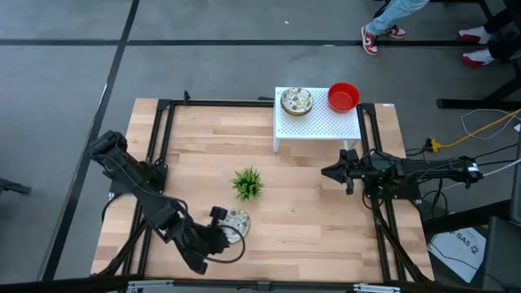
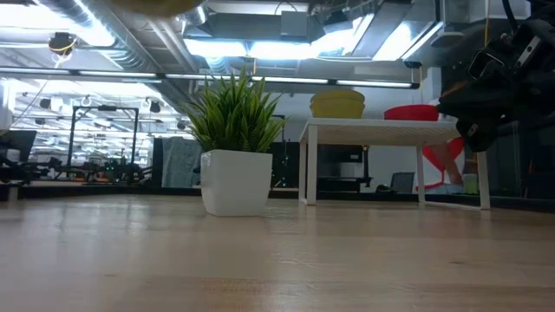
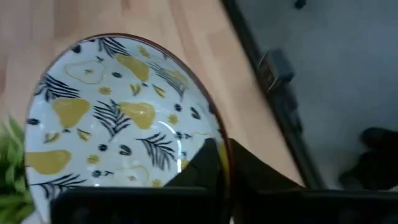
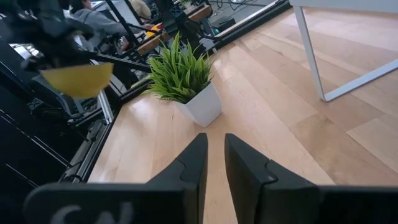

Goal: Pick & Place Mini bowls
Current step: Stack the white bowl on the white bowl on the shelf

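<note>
3 mini bowls already sit on the white stand (image 1: pixel 321 126): two stacked patterned bowls (image 1: pixel 296 101) and a red bowl (image 1: pixel 343 96). The left gripper (image 1: pixel 221 236) has its fingers clamped on the rim of a fourth, pear-patterned bowl (image 3: pixel 118 124), held clear of the worktop (image 1: pixel 309 220). The right gripper (image 1: pixel 332 172) waits with fingers nearly together, holding nothing. I judge this bowl's placing remains.

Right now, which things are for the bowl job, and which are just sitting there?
For the job: patterned bowl held by the left gripper; two stacked patterned bowls and red bowl on the white stand.
Just sitting there: green plant.
</note>
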{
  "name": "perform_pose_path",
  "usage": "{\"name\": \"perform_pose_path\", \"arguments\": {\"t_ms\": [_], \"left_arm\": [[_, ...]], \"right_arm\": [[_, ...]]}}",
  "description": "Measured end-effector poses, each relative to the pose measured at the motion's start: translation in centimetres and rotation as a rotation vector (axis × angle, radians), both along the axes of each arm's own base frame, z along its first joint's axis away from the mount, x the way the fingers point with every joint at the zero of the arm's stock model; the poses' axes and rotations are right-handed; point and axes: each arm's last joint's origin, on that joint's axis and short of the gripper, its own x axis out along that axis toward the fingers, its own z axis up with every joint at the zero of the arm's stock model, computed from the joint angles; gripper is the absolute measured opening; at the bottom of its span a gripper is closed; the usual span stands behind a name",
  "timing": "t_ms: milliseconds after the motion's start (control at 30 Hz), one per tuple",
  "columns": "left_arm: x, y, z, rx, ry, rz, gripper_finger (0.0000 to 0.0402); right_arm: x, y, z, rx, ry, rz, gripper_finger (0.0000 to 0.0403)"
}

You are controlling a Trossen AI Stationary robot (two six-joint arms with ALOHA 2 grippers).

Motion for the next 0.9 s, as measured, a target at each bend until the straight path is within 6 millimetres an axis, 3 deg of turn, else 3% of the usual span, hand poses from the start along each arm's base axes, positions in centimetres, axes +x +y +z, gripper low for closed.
{"name": "perform_pose_path", "arguments": {"t_ms": [233,467,633,900], "left_arm": [[1.5,0.7,3.9,0.006,-0.111,-0.028,0.0008],[3.3,2.8,6.7,0.045,-0.198,-0.025,0.0008],[4.9,5.5,8.3,0.088,-0.238,-0.022,0.0008],[7.4,11.4,9.7,0.154,-0.263,-0.004,0.0008]], "right_arm": [[0.0,0.0,0.0,0.000,0.000,0.001,0.0056],[0.0,0.0,0.0,0.000,0.000,0.000,0.0056],[0.0,0.0,0.0,0.000,0.000,0.001,0.0056],[0.0,0.0,0.0,0.000,0.000,0.000,0.0056]]}}
